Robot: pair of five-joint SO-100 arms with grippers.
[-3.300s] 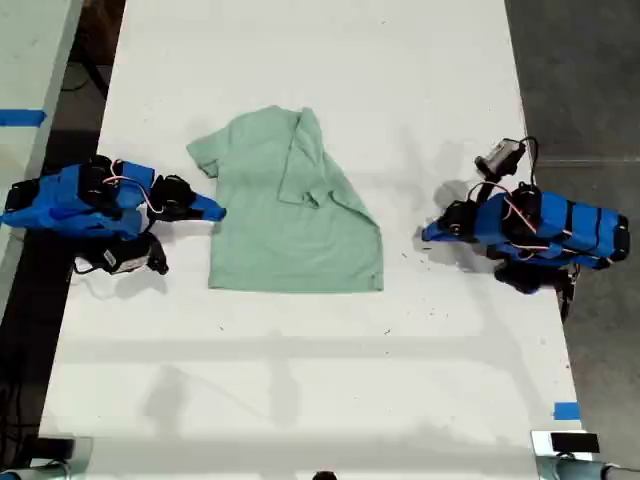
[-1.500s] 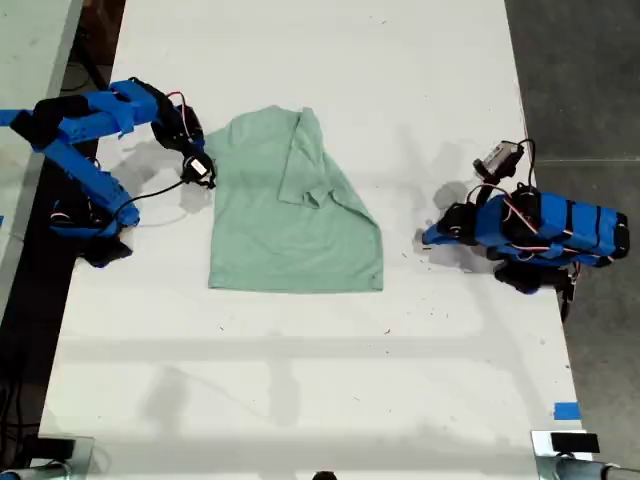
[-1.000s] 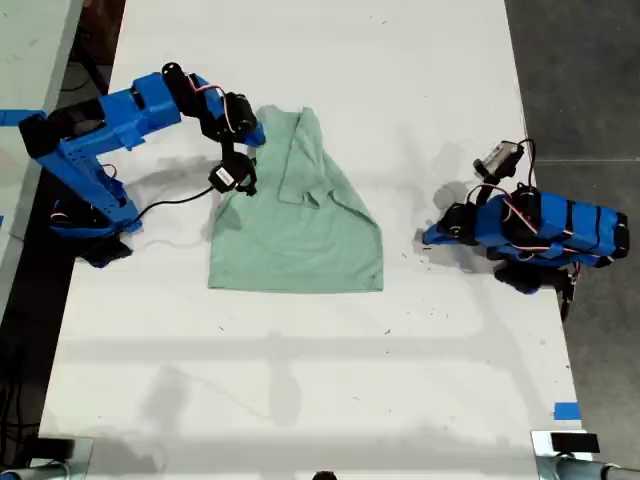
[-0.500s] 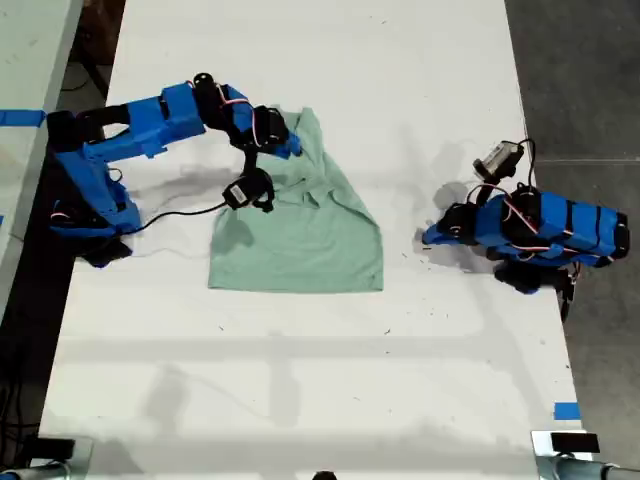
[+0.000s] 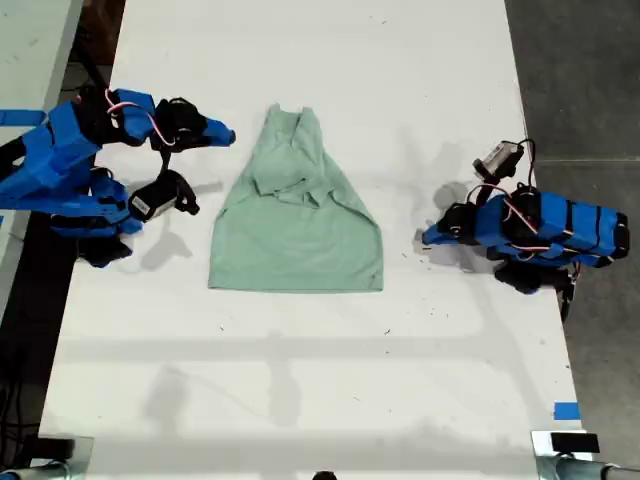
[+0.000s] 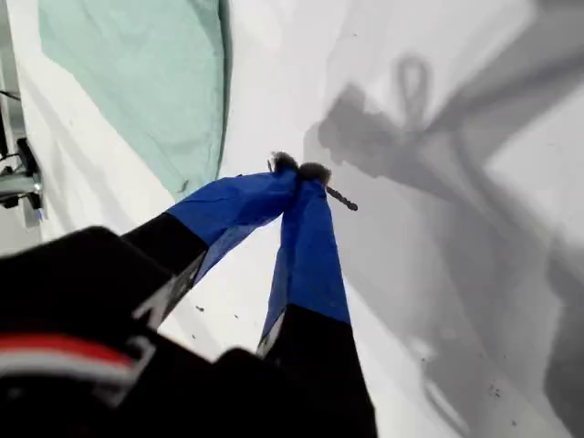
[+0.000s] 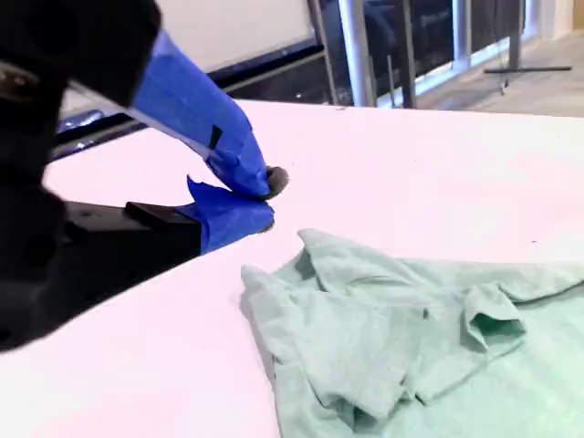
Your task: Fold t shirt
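- On the white surface the t shirt lies flat, between my two arms.
- Both sleeves look tucked in over the chest, so the top is narrow and the bottom is wide. I think the sleeve part is done.
- The long body is not folded yet. That part is left.
- My second hand is pressed together and empty, just beside the collar end, not touching cloth.
- My first hand is pressed together too, with nothing in it, near the shirt's other side.
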